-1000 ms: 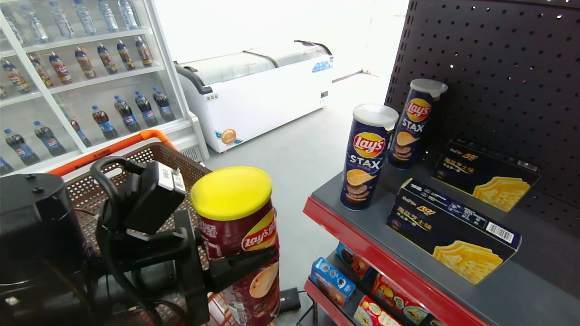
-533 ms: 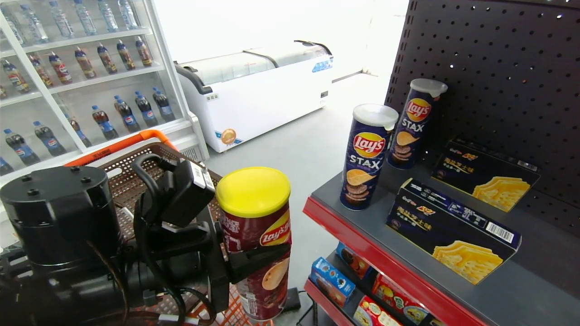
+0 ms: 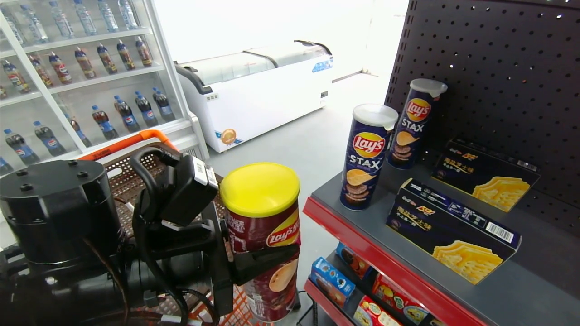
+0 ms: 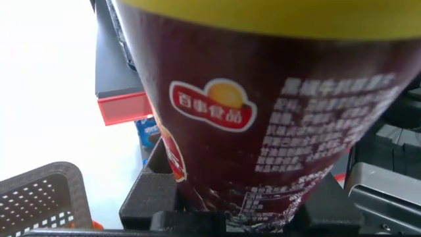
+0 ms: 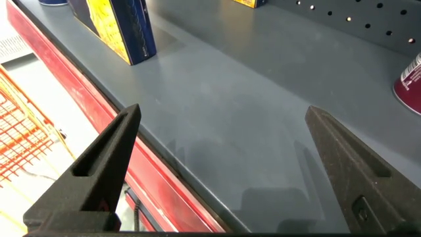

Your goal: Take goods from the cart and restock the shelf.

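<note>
Shop floor lies grey behind my left pincer, with a bottle cooler and a white chest freezer far beyond it. That pincer is clamped on a dark red can of crisps with a yellow lid. The can stands upright, gripped around its middle; the left wrist view shows my fingers pressed against its lower wall. Just behind and below the pincer sits the brown mesh cart with its orange handle, and a corner of the basket shows in the wrist view too.

To the right of the held can, apart from it, is the grey shelf with a red front edge. Two blue cans stand on it nearest the pincer's side, upright, one behind the other. Two dark flat boxes lean farther right, before a black pegboard. Small packets fill the tier beneath.

My right pincer hangs spread wide over bare shelf surface, gripping nothing. Ahead of it stand a dark box and, off to one side, part of another red can.
</note>
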